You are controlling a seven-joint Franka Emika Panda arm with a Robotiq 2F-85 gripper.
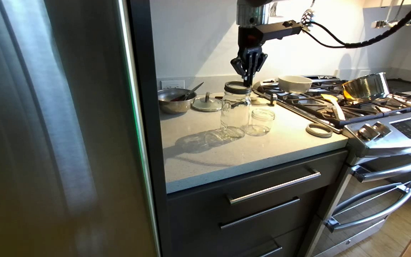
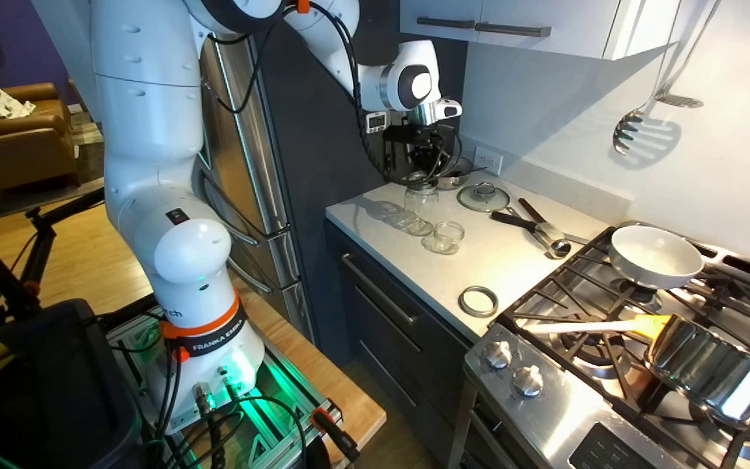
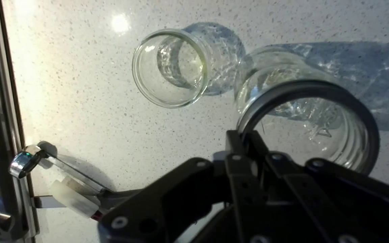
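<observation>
A tall clear glass jar [image 1: 234, 113] appears upright on the light counter, with a dark ring [image 3: 309, 89] around its mouth. My gripper [image 3: 244, 136] is closed on one side of that ring, one finger inside the opening and one outside. In an exterior view the gripper [image 1: 248, 82] points straight down at the jar's rim. A shorter open glass jar [image 3: 169, 101] stands close beside the tall one; it also shows in both exterior views. Whether the tall jar's base bears fully on the counter I cannot tell.
A loose metal ring [image 2: 479, 314] lies near the stove [image 2: 583, 449]. Behind the jars are a metal bowl [image 1: 173, 106], a glass lid [image 2: 482, 197] and several utensils [image 2: 534, 225]. A white bowl [image 1: 294, 85] and a tilted pot [image 1: 368, 87] sit on the burners. The refrigerator [image 1: 66, 142] stands beside the counter.
</observation>
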